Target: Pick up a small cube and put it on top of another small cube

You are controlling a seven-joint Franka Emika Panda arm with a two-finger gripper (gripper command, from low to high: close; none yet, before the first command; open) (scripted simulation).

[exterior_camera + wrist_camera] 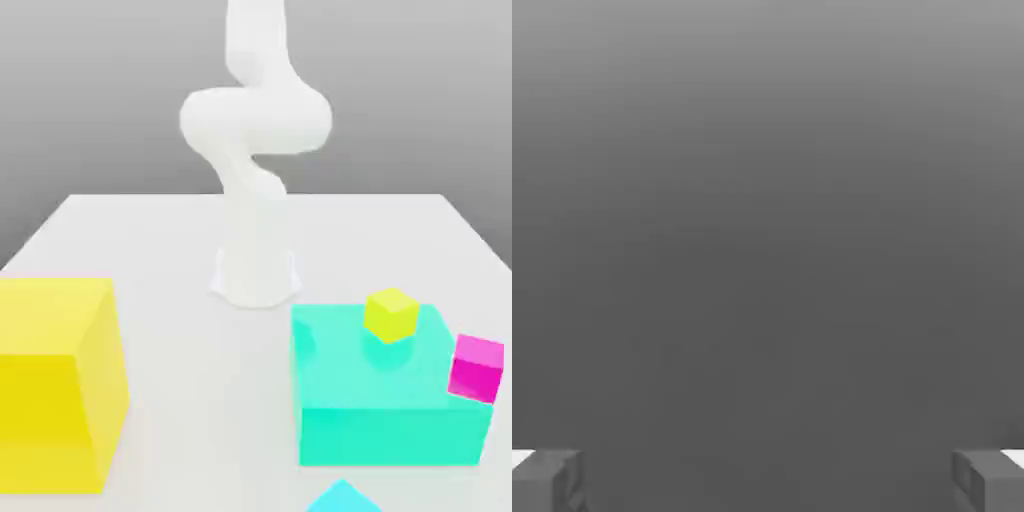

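The pincer [768, 485] stood spread wide, pinching nothing. The small cyan cube [343, 497] lay at the near edge of the white table [180, 330], just in front of the big turquoise block [385, 420], which carried a small yellow cube [391, 314]; a magenta cube [477, 367] sat on top at its right edge. A big yellow block [55, 385] sat near left.

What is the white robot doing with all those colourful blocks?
Nothing is being held yet. The white robot arm stands at the back of the table, and its gripper is open and empty. A small yellow cube sits on the big turquoise block, a small pink cube is on top at that block's right edge, and a small cyan cube lies in front. A big yellow block sits apart.
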